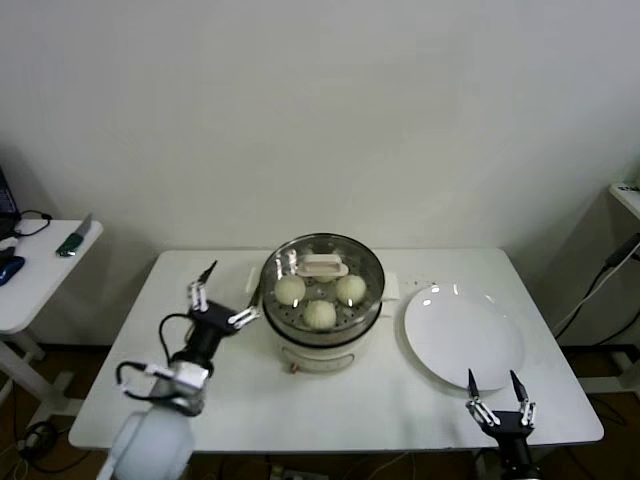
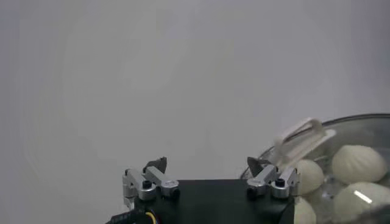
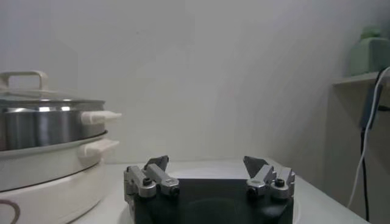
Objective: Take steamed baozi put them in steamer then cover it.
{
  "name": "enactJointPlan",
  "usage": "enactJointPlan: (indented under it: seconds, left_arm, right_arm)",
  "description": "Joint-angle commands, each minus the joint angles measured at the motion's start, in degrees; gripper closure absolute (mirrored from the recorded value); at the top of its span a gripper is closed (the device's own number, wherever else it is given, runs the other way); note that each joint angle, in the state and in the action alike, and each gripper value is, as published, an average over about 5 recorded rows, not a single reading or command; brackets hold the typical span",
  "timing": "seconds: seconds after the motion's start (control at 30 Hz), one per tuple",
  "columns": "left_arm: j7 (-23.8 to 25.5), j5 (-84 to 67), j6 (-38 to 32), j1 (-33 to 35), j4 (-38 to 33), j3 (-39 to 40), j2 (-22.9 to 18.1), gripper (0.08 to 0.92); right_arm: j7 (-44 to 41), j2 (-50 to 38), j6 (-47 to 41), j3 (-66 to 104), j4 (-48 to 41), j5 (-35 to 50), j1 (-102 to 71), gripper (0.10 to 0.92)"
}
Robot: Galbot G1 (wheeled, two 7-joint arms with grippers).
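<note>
The steel steamer (image 1: 322, 322) stands on its white pot base at the table's middle. The clear glass cover (image 1: 322, 268) with the cream handle lies on it. Three baozi (image 1: 319, 313) show through the glass; a fourth is hidden under the handle. My left gripper (image 1: 222, 293) is open and empty, raised just left of the steamer. In the left wrist view the gripper (image 2: 208, 164) is open beside the cover (image 2: 304, 137) and baozi (image 2: 358, 163). My right gripper (image 1: 497, 392) is open and empty at the table's front right. In the right wrist view the gripper (image 3: 208, 163) faces the wall.
A flat white plate (image 1: 462, 336) lies bare right of the steamer. A small white side table (image 1: 40, 268) with small items stands at the far left. A cable hangs by a shelf at the far right (image 1: 605, 270).
</note>
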Motion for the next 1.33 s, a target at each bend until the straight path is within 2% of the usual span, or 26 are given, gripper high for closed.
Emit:
enactJointPlan:
  seconds: [0.03,0.3,0.6,1.33]
  left_arm:
    - [-0.9,-23.9,-19.4,13.8,12.3,-14.1,-0.1,0.177]
    - [-0.9,-20.7,-27.2,15.5,19.7,-10.1,-4.3,0.177]
    - [-1.0,-17.5,-29.8,16.4,22.8,-7.0,-8.0,0.177]
    - [-0.6,-16.7,-29.8,16.4,21.3,-5.2,-9.0,0.177]
  right_arm:
    - [0.4,-0.1,0.2,0.0,0.1,-0.9,-0.2,0.203]
    - [0.2,-0.3,1.5,0.0,-1.4,-0.6,-0.3,0.203]
    - [-0.6,-0.7,0.8,-0.6,-2.2,1.0,-0.4,0.203]
    - [-0.7,-0.9,1.1,-0.9,-2.7,1.1,-0.2,0.203]
